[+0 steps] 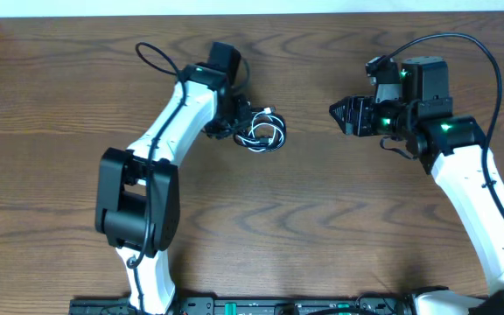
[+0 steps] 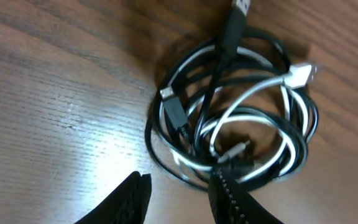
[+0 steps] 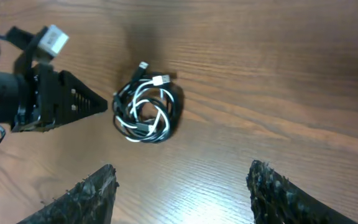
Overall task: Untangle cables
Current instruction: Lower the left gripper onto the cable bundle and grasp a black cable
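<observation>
The cables [image 1: 265,131] lie as one small tangled coil on the wooden table, a black cord [image 2: 232,31] and a white cord [image 2: 253,87] looped through each other, with plug ends sticking out. My left gripper [image 1: 234,118] is low at the coil's left side. In its wrist view, my left gripper [image 2: 179,180] has narrow jaws with bare wood between them, and the right fingertip [image 2: 221,183] overlaps the coil's near rim. My right gripper [image 1: 333,112] hovers to the right, well apart from the coil [image 3: 146,112]. My right gripper [image 3: 180,171] is wide open and holds nothing.
Thick black arm wires [image 1: 488,61] loop above the left arm [image 1: 156,57] and over the right arm. The table's back edge [image 1: 252,10] runs along the top. A black base rail [image 1: 278,306] sits at the front.
</observation>
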Controlling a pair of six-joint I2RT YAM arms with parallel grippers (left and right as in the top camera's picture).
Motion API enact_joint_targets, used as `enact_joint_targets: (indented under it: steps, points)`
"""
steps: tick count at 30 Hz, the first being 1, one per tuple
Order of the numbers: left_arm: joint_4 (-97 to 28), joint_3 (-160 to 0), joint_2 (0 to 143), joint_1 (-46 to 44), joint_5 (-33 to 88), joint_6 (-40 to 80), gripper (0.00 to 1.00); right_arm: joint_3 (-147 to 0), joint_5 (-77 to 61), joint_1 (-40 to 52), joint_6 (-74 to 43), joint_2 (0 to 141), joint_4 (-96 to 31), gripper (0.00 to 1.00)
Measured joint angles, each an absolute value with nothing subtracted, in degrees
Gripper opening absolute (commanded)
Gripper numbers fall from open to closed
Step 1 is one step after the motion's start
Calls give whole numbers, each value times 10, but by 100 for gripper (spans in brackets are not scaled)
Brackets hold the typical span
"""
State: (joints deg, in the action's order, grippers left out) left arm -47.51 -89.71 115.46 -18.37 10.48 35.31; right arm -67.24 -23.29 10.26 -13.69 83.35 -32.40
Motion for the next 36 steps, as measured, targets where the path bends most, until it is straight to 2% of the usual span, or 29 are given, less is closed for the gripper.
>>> enact_joint_targets:
  steps: [8,14,32,36]
  points:
    - [-465,-897,1155,-215,50,470,34,-672,-218,103,-137,847,-324,64]
    - [-439,-894,1155,-234,20,510,33,-672,-212,103,-137,856,-324,64]
    - [-438,-889,1204,-253,11,526,31,-672,-206,103,-137,867,-323,64]
    - [-438,-889,1206,-253,10,525,28,-672,-205,103,-137,867,-324,64]
